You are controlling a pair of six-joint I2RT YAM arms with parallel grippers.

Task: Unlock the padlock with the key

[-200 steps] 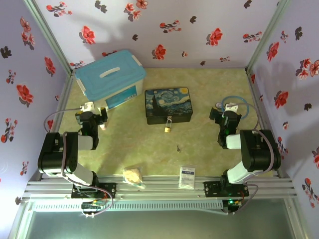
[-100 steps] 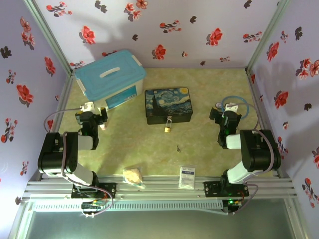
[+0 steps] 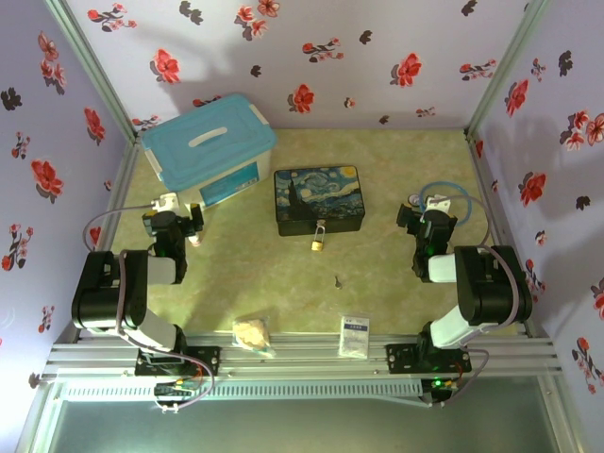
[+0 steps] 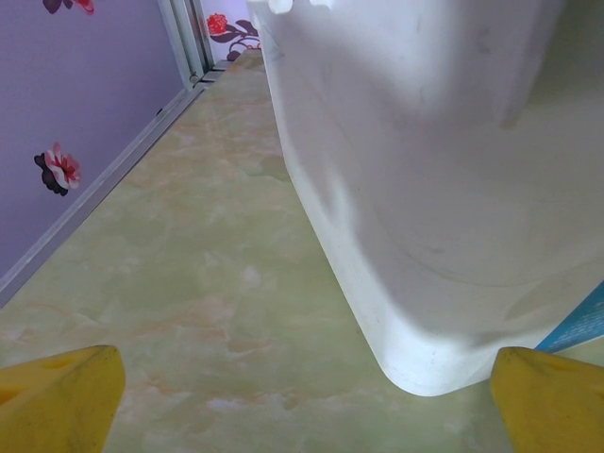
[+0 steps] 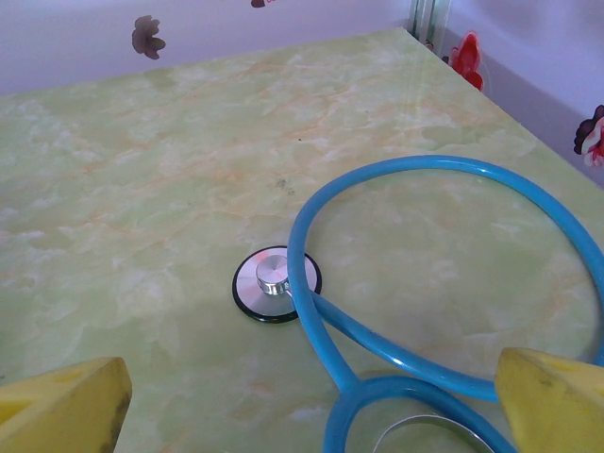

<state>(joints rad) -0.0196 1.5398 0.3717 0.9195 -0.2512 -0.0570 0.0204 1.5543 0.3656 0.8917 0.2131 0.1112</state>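
We saw a big plastic box (image 3: 209, 151) with a blue lid at the far left of the table (image 3: 245, 274). Its lid was on, so we could not see inside. In the left wrist view its white side (image 4: 425, 189) stood very close. In the middle sat a dark-blue tin (image 3: 318, 199) with a starry night picture, and its lid was shut too.

The padlock (image 3: 319, 241) lay on the table right at the near edge of the tin, with its silver loop pointing to the tin. We could not tell if the loop was hooked onto the tin. The key (image 3: 338, 281) lay flat on the table, apart from the padlock, a bit nearer to the arms and a bit to the right. A small white packet (image 3: 354, 335) and a crumpled tan lump (image 3: 252, 332) lay by the near edge.

Both arms were folded low and close to their bases. The left gripper (image 3: 192, 225) pointed at the near corner of the box, and its yellow fingers (image 4: 57, 396) were spread wide with nothing between them. The right gripper (image 3: 422, 212) sat just beside a blue stethoscope (image 5: 425, 311), whose round silver disc (image 5: 276, 283) lay flat on the table. Its yellow fingers (image 5: 61, 401) were spread wide as well and held nothing
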